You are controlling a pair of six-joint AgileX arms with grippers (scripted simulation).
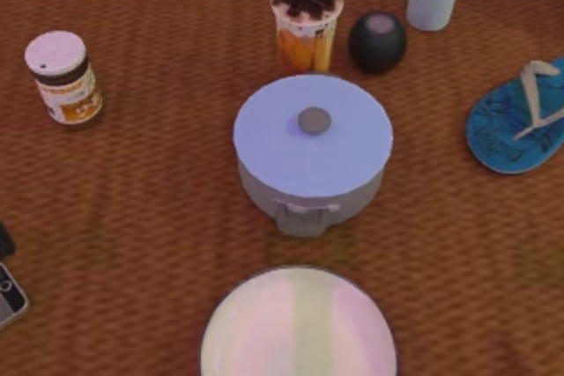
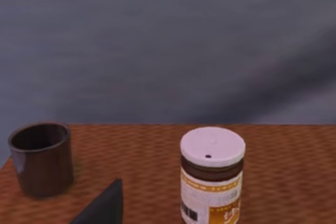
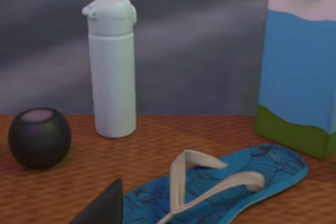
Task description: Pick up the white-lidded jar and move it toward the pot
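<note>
Woven brown table [image 1: 132,217] is carrying everything, and the largest thing on it, the pot [image 1: 312,149], is sitting at the middle with its flat pale lid and small knob. The white-lidded jar [image 1: 62,77] is standing upright near the far left corner, well apart from the pot, its long axis vertical. In the left wrist view the jar [image 2: 212,181] is showing close ahead of the camera, beside a dark cup [image 2: 41,158]. So I am judging the left arm the nearer one; the jar is lying straight ahead of its gripper, and the carry is running rightward toward the pot. Neither gripper is showing its fingers fully, only a dark tip, so I cannot tell whether they are open. The right arm is idling near the blue sandal [image 1: 518,121].
</note>
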